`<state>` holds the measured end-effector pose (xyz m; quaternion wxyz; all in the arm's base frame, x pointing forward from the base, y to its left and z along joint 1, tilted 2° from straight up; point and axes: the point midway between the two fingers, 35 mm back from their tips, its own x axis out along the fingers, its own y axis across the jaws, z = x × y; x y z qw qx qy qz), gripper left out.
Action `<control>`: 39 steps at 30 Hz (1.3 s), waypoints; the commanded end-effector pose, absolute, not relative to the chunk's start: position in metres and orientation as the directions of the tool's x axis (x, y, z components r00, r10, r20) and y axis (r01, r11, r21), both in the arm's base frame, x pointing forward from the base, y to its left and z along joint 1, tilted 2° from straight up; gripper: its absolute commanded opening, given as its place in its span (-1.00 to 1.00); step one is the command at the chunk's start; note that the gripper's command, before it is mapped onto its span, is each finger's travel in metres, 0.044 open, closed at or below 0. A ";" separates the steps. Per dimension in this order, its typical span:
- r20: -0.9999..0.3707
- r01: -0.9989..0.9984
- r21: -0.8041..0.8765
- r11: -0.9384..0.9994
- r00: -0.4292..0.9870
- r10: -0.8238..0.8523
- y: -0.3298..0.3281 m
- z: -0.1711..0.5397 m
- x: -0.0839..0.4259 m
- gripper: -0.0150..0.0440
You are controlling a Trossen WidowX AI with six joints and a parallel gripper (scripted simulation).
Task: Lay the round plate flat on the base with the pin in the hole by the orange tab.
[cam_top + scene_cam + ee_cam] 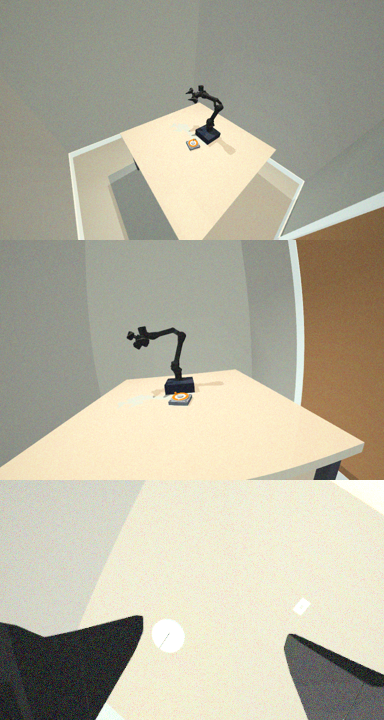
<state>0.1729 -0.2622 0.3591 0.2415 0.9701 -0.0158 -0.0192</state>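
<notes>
The round plate (197,143) (180,400), with an orange ring around a white middle, sits around the grey post (193,143) (180,395) on the square grey base (178,403). Its orange tab (193,139) (175,393) is on the side toward the arm's mount. The pin and the hole cannot be made out, and the plate's tilt is too small to tell. My gripper (187,96) (133,340) (213,632) is open and empty, high above the table and well away from the plate. The wrist view does not show the plate or base.
The arm's dark mounting block (207,135) (179,386) stands close behind the base on the pale table (198,181) (181,438). The wrist view shows a white disc (172,641) and a small white rectangle (301,606) on a pale surface.
</notes>
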 end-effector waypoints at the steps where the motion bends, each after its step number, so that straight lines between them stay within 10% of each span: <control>1: -0.032 -0.020 0.472 -0.881 0.999 -0.040 -0.262 0.358 0.175 0.78; 15: -0.359 0.324 0.698 -0.639 0.930 0.079 -0.208 0.247 0.291 -0.47; 29: -0.766 0.731 0.641 0.232 0.594 0.247 -0.089 0.136 0.327 -0.49; 39: -0.951 0.420 0.282 0.862 0.239 0.195 -0.018 0.079 0.301 -0.49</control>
